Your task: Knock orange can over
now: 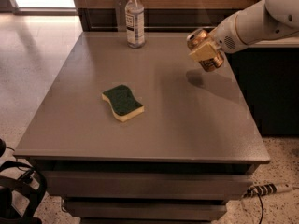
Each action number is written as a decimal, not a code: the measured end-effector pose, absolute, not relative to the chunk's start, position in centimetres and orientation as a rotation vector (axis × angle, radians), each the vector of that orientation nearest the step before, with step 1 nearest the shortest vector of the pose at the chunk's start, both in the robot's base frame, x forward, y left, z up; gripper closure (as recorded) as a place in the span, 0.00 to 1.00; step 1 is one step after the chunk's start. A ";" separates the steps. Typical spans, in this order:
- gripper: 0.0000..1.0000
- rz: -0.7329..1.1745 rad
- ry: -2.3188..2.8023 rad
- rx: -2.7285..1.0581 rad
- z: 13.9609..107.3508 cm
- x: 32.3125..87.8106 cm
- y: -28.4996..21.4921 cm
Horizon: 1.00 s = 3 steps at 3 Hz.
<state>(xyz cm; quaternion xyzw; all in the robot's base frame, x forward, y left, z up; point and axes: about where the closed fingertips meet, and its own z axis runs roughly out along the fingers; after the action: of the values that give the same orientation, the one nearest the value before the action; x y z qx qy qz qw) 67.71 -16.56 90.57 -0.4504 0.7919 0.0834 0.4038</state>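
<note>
The orange can (213,62) is golden-orange with a silver top. It is off the table, tilted with its top up-left, over the right side of the grey table (187,125). Its shadow falls on the tabletop just below. My gripper (204,50), at the end of the white arm coming in from the upper right, is shut on the can. A tan finger pad (203,53) lies across the can's side.
A clear water bottle (135,20) with a white cap stands at the table's far edge. A green and yellow sponge (122,101) lies left of centre. A dark cabinet (268,87) stands right of the table. A power strip (266,189) lies on the floor.
</note>
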 end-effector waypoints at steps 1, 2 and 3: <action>1.00 0.160 2.057 -1.164 88.3 67.8 -16.5; 1.00 0.111 2.099 -1.229 85.9 67.9 -15.4; 1.00 0.086 2.112 -1.291 84.3 67.9 -14.0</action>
<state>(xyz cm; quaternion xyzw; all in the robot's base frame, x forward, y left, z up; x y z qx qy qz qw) 67.88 -13.96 84.34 -0.4928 0.8060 0.0327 0.3263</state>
